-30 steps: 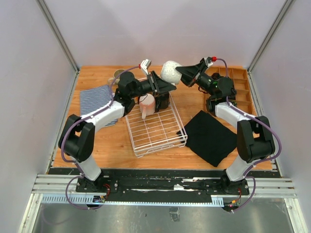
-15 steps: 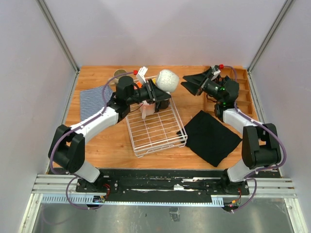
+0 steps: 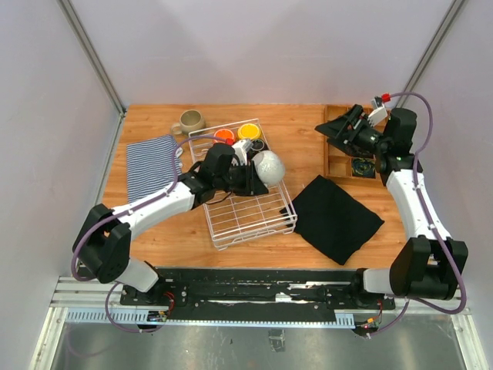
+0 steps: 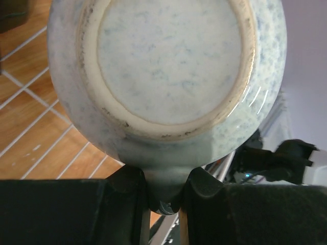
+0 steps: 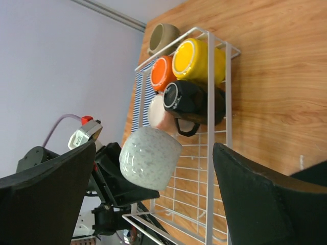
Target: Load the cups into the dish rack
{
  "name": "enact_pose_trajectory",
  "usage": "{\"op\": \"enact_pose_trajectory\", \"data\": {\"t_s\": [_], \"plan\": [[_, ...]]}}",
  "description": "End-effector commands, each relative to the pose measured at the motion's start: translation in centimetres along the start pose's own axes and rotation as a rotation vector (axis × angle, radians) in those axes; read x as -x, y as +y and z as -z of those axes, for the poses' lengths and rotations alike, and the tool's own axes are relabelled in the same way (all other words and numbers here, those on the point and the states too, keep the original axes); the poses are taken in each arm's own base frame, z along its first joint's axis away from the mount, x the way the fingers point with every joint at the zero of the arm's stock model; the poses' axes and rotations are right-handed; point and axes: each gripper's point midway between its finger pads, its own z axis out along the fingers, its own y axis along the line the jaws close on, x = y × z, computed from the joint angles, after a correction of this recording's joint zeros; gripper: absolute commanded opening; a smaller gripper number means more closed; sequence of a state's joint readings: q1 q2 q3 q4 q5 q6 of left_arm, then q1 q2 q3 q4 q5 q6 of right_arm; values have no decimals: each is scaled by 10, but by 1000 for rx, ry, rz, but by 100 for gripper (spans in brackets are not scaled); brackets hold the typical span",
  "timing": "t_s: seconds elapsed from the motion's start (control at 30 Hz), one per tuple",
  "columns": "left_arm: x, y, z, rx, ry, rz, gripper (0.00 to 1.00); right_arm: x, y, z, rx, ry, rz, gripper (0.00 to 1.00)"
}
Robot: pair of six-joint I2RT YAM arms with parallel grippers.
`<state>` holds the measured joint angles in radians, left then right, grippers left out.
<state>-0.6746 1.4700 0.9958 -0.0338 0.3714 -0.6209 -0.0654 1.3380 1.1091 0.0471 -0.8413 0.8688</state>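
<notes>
My left gripper (image 3: 256,173) is shut on the handle of the whitish-grey cup (image 3: 269,166), which hangs tilted above the dish rack (image 3: 254,220). In the left wrist view the cup's base (image 4: 168,61) fills the frame, and the handle is pinched between the left gripper's (image 4: 164,185) jaws. Yellow (image 5: 191,57), orange (image 5: 162,72), black (image 5: 191,102) and pale pink (image 5: 158,116) cups lie at the rack's far end. A beige cup (image 3: 189,121) stands on the table behind the rack. My right gripper (image 3: 337,131) is open and empty, far right of the rack.
A brown wooden compartment tray (image 3: 362,158) lies under the right gripper. A black cloth (image 3: 335,216) is spread right of the rack. Left of the rack lies a striped cloth (image 3: 150,162). The rack's near half is bare grid.
The right gripper opened, let go of the whitish-grey cup and drew back to the right over the wooden tray. The left arm carried the cup down and nearer, over the rack.
</notes>
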Motion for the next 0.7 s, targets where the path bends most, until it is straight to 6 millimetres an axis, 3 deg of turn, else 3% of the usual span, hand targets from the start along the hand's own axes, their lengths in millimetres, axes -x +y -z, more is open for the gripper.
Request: {"op": "enact_pose_trajectory", "data": {"t_s": [0.0,0.37,0.67], "plan": [[33,-7,11,73,-144,-150,0,-9,-21,19,-118,40,75,99],[5,19,-16,272,-47,-253,0,-9,-23,24,-104,38,40,99],[-8,33,-23,421,-26,-299,1,-8,-24,25,-95,32,27,99]]}}
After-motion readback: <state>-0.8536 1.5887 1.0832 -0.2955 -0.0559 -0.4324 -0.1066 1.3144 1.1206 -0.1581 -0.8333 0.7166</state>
